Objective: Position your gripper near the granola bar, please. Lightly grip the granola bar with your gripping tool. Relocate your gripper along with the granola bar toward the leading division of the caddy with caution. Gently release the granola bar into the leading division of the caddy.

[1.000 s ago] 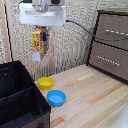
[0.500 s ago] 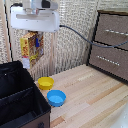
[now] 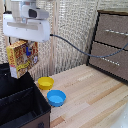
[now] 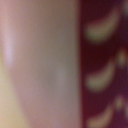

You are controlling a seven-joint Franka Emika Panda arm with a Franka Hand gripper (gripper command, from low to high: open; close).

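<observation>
One claw (image 3: 22, 44) grasps one granola bar (image 3: 21, 58) above one black caddy (image 3: 20, 107); two bowls, yellow (image 3: 45, 82) and blue (image 3: 56, 97), sit on the table (image 3: 95, 100).

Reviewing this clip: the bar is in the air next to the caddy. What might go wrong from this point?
The granola bar hangs from the gripper, held only near its top edge, so it might swing or slip during travel. It appears to sit over the caddy's far rim, so releasing here could tip it off the wall or outside. The wrist view is a close blur, offering no help for alignment.
</observation>
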